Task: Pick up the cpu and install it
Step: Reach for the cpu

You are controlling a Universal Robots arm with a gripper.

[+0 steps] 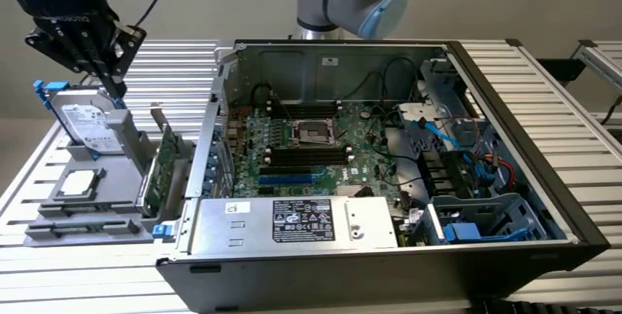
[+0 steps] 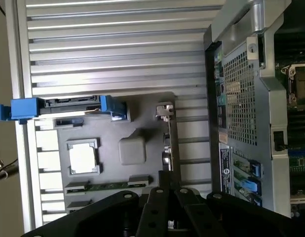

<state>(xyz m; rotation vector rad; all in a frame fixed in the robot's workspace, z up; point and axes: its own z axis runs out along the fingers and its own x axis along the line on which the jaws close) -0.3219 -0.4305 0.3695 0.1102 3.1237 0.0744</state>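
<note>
The pick-up has not begun. The gripper (image 1: 115, 89) hangs with its jaws pressed together and nothing between them, above the far end of the grey holder (image 1: 58, 225) that sits by the table (image 1: 544, 95) edge on the exterior view's left. The cpu (image 1: 80, 182) lies flat, metal top up, in its square pocket near the front of that holder, well apart from the jaws and lower than them.

By my reading, this is the approach to the grasp. Taking the cpu calls for the jaws to spread, line up squarely over the pocket and come straight down to catch two opposite edges, since the pocket walls leave little room.

The hard drive (image 1: 86, 121) stands upright on its blue bracket just under the gripper, between it and the cpu, so it is the likeliest thing to be knocked. A green card (image 1: 160, 170) stands on edge along the holder's side nearest the computer case (image 1: 291, 277). The case lies open in the middle of the table, with the socket (image 1: 313, 132) bare on the board. The case wall rises between holder and socket.
</note>
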